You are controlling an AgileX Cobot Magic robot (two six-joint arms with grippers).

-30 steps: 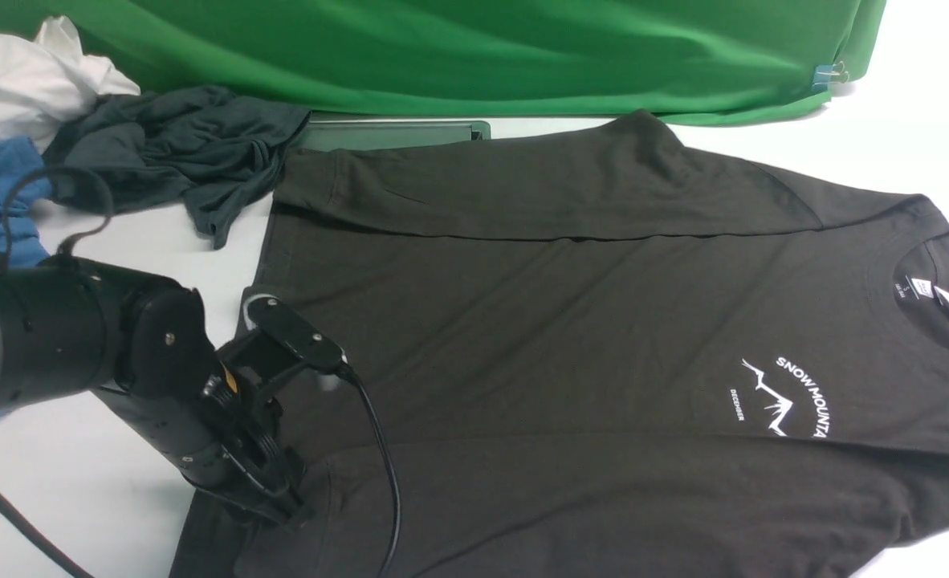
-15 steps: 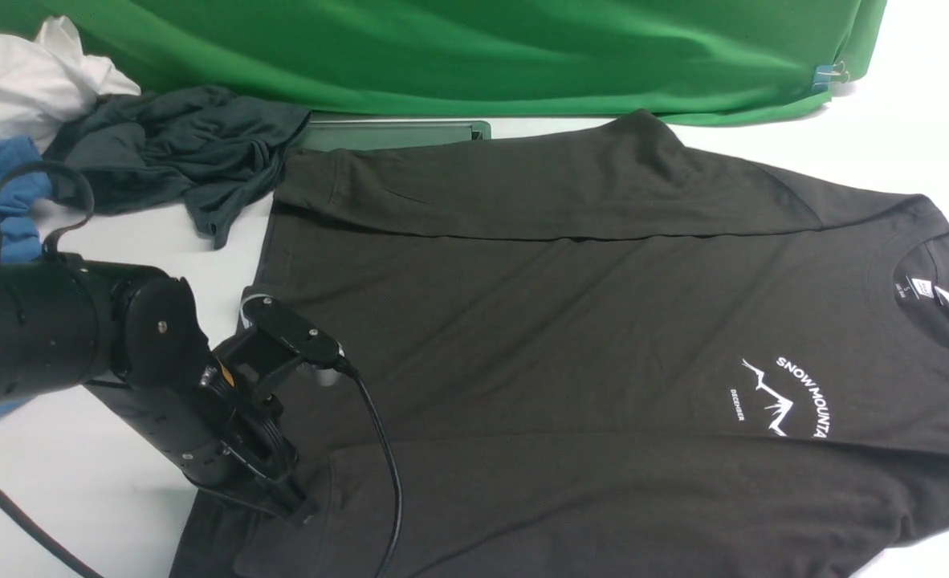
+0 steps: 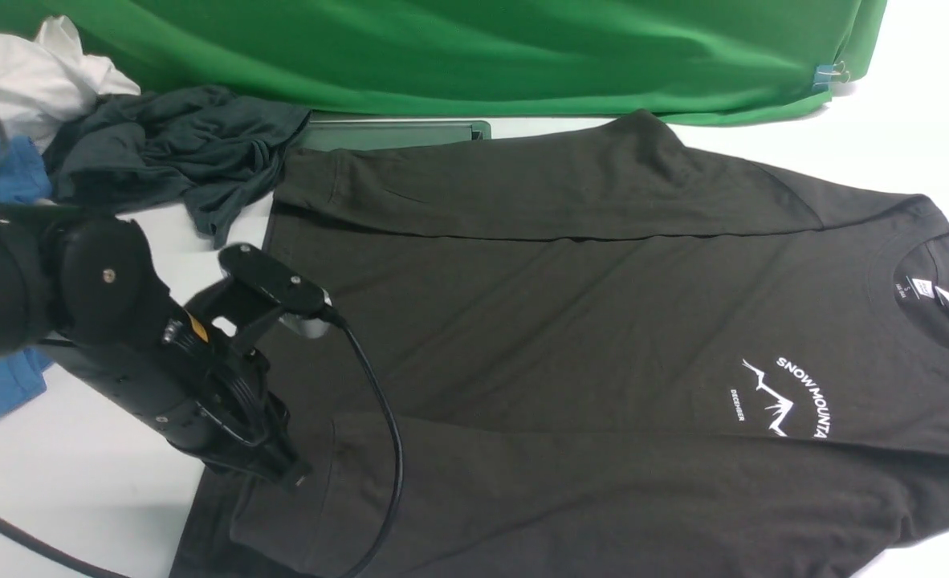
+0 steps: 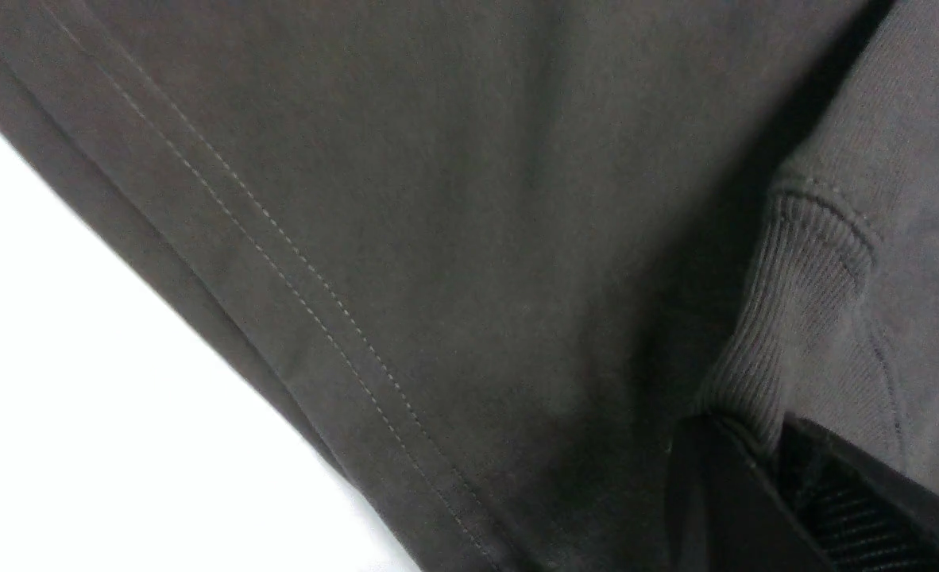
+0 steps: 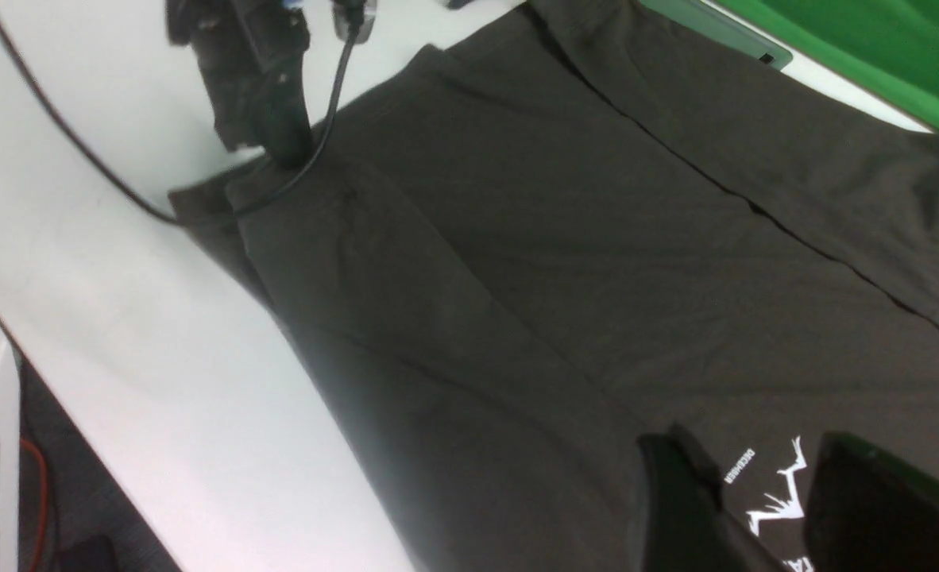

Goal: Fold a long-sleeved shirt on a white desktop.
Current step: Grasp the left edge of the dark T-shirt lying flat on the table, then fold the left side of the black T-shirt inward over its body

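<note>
- The long-sleeved shirt [image 3: 563, 321] lies flat and print side up on the white surface [image 3: 81, 498]. Its collar points to the robot's right, its hem to the left, and both sleeves are folded across the body.
- The left hand [image 3: 291, 475] is at the hem end, on the near side. Its jaws are closed on the ribbed cuff [image 4: 803, 318] of the near sleeve, with the fabric pinched between the two black fingers.
- The right hand [image 5: 763, 508] is held high, on the near side of the white mountain print [image 3: 788, 397]. Its fingers are apart with nothing between them; they are clear of the cloth.
- At far left, a crumpled grey-teal garment [image 3: 177, 152], a blue garment [image 3: 1, 385] and a white cloth [image 3: 17, 88] lie before the green backdrop [image 3: 442, 48].
</note>
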